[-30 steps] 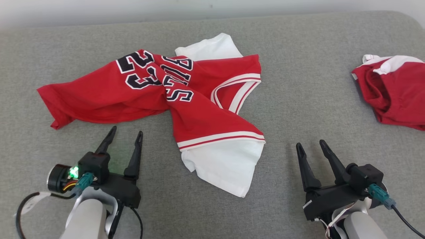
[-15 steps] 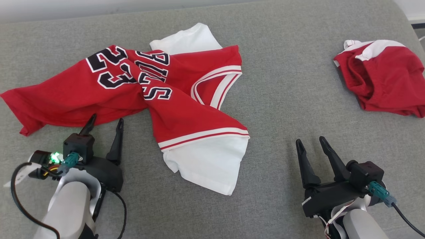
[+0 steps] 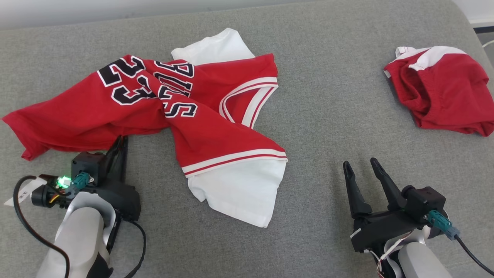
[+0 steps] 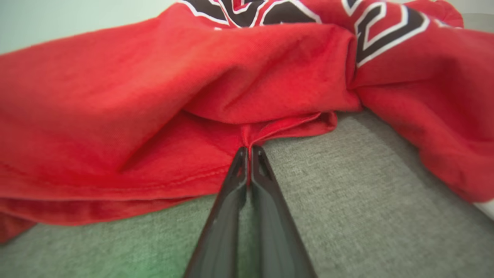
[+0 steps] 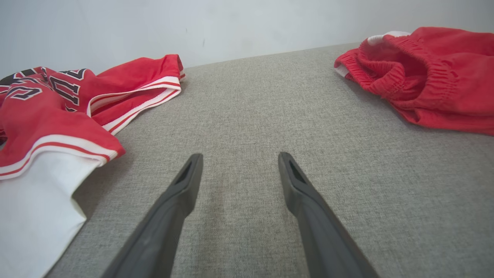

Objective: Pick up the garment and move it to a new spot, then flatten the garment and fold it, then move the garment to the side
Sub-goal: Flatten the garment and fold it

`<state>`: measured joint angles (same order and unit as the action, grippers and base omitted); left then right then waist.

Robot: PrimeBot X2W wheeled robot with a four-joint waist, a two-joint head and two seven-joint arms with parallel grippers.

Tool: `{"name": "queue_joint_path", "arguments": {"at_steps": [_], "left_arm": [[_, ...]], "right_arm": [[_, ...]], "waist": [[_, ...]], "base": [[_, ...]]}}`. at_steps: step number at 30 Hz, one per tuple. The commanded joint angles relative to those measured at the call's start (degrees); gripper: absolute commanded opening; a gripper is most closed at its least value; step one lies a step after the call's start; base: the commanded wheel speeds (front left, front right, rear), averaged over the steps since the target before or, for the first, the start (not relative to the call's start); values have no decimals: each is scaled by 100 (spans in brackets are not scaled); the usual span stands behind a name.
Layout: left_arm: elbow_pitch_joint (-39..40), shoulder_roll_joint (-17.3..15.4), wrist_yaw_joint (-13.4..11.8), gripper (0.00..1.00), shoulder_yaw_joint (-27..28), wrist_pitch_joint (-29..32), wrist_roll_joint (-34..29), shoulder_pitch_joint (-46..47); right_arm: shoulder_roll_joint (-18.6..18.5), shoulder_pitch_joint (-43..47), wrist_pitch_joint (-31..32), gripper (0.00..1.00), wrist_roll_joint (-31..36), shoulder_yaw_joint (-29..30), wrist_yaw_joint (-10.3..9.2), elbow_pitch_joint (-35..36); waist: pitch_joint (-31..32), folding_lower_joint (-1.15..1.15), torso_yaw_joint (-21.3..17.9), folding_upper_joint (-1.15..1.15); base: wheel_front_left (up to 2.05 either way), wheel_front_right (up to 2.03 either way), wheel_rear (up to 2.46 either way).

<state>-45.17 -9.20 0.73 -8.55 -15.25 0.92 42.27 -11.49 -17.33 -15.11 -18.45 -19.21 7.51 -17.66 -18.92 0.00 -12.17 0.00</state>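
On a grey upholstered surface (image 3: 332, 116), a crumpled red-and-white basketball jersey (image 3: 216, 127) lies left of centre, its black lettering twisted across the folds. At its near edge the left gripper (image 4: 249, 150) has its two dark fingers pressed together on a pinch of the red hem. Well to the right, the right gripper (image 3: 360, 163) hovers with fingers spread wide, holding nothing, while a bundle of red shorts (image 3: 444, 96) sits at the far right
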Motion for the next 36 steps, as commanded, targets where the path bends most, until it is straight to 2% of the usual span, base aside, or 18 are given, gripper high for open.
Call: {"name": "queue_joint_path", "arguments": {"at_steps": [1, 8, 18, 24, 31, 33, 34, 35, 36], "left_arm": [[-123, -116, -49, 0, 3, 22, 10, -103], [736, 55, -63, 0, 24, 10, 132, -400], [2532, 202, 101, 0, 1, 10, 145, -1412], [2948, 80, 168, 0, 188, 10, 185, -1736], [2988, -128, 187, 0, 646, 10, 231, -2164], [2869, -147, 194, 26, 751, 10, 247, -2307], [2808, -164, 176, 54, 817, 10, 256, -2342], [2722, -184, 143, 93, 921, 10, 268, -2384], [2578, -207, 92, 100, 1001, 10, 266, -2460]], "right_arm": [[-11, -42, -1, 100, 33, -5, -4, 3], [42, 106, -1, 100, -21, 22, -4, -57], [81, 324, 0, 100, -78, 31, -4, -154], [81, 340, 0, 100, -106, -20, -4, -196], [108, 375, 0, 100, -132, -68, -4, -237], [96, 434, 0, 100, -149, -60, -4, -247], [91, 441, 0, 100, -156, -59, -4, -259], [93, 438, 0, 100, -163, -70, -4, -267], [90, 443, 0, 100, -170, -77, -4, -267]], "waist": [[35, 0, 23, 0], [299, 0, 211, 0], [793, 0, 828, 0], [902, 0, 1025, 0], [1008, 0, 1002, 0], [1050, 0, 993, 0], [1071, 0, 988, 0], [1094, 0, 978, 0], [1112, 0, 967, 0]], "base": [[0, 0, 0], [0, 0, 0], [0, 0, 0], [0, 0, 0], [0, 0, 0], [0, 0, 0], [0, 0, 0], [0, 0, 0], [0, 0, 0]]}}
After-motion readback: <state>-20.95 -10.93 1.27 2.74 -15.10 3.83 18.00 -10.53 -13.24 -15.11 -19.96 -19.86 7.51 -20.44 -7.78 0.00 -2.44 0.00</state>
